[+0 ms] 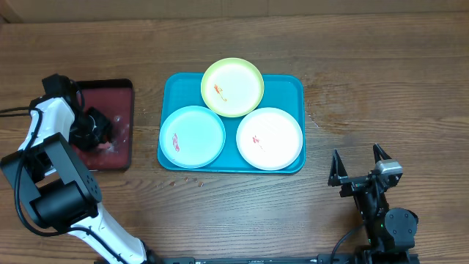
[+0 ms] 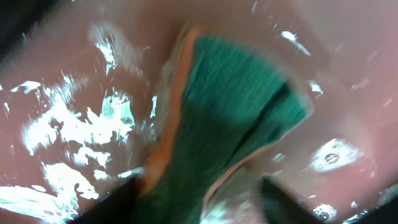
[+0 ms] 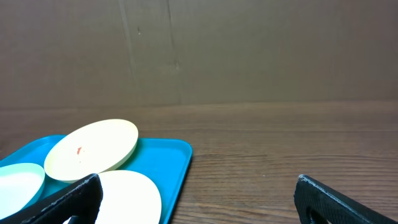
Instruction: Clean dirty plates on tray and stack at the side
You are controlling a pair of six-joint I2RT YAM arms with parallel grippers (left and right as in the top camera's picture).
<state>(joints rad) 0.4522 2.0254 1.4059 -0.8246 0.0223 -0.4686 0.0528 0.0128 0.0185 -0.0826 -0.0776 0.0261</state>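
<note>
The turquoise tray (image 1: 289,85) lies mid-table and holds three plates, each with a red smear. The yellow-green plate (image 1: 232,86) leans on the tray's far rim, the light blue plate (image 1: 192,136) is front left and the white plate (image 1: 270,138) is front right. My left gripper (image 1: 99,128) is down in the dark red tray. In the left wrist view its fingers (image 2: 200,186) stand open on either side of a green sponge (image 2: 230,118) with an orange layer; the picture is blurred. My right gripper (image 1: 356,154) is open and empty, right of the turquoise tray.
The dark red black-rimmed tray (image 1: 121,95) at the left is wet and foamy (image 2: 62,124). The right wrist view shows the turquoise tray's corner (image 3: 168,162), the yellow-green plate (image 3: 93,149), the white plate (image 3: 127,196), the open fingers (image 3: 198,186) and a cardboard wall behind.
</note>
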